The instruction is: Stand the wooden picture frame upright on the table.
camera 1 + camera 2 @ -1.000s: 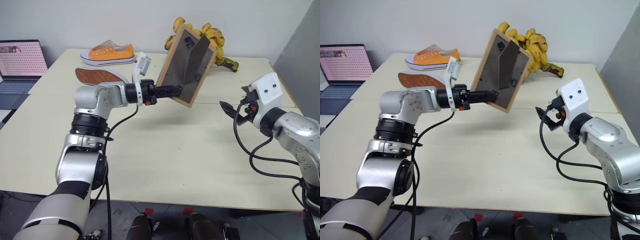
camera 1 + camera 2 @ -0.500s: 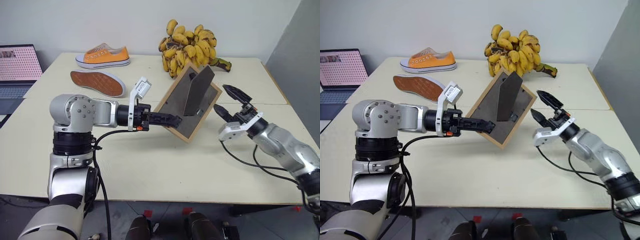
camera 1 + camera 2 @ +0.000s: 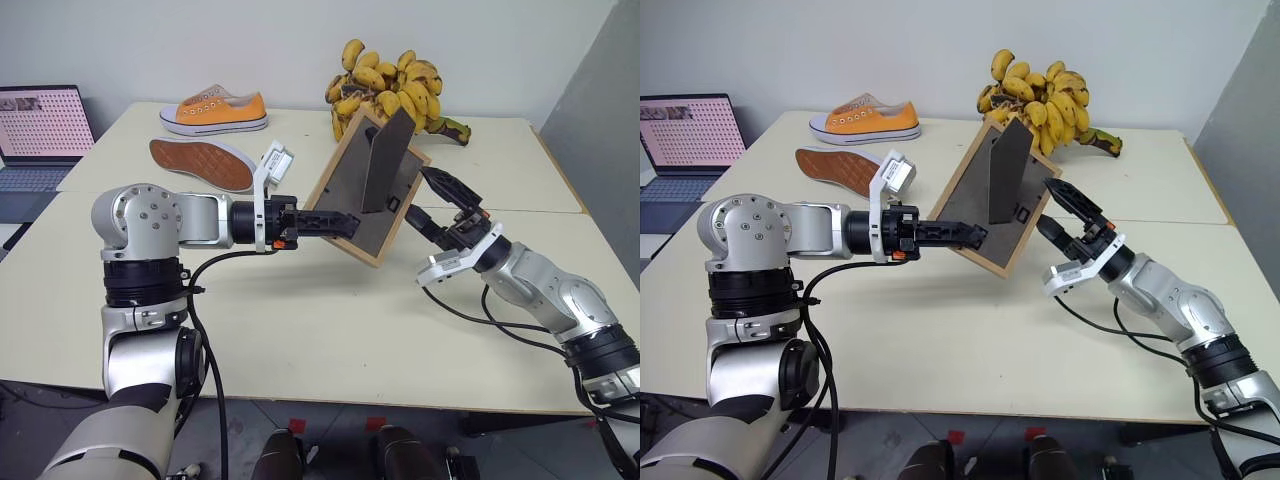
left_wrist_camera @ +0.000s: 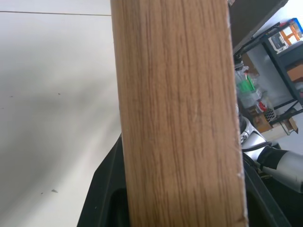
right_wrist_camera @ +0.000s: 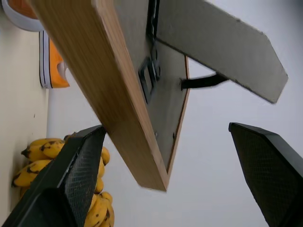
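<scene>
Frame [image 3: 365, 185] of light wood is held in the air above the middle of the counter [image 3: 330, 330], tilted, with its dark backing and the swung-out easel stand [image 3: 385, 160] turned toward the camera. Its lower corner hangs clear of the surface, and the pale top beneath and in front of it lies bare out to the near edge. A straight seam crosses the counter behind the frame.

The left end effector [image 3: 340, 224] is clamped on the frame's lower left edge, its fingers closed over the wooden rim. The left wrist view shows that rim close up as a broad band of wood grain with a black finger [image 4: 106, 189] beside it. The right end effector [image 3: 440, 205] is beside the frame's right edge with its two black fingers spread wide and that edge between them. From the right wrist view the frame's wooden edge and backing run between the spread fingers [image 5: 75, 175], and the strap joining stand to backing can be seen; whether a finger touches the wood cannot be told.

Behind the frame a bunch of bananas [image 3: 385, 80] lies near the far edge. To the far left are an orange shoe [image 3: 215, 108] and a second shoe [image 3: 200, 162] lying sole-up. A laptop [image 3: 40, 135] sits off the counter's left end.
</scene>
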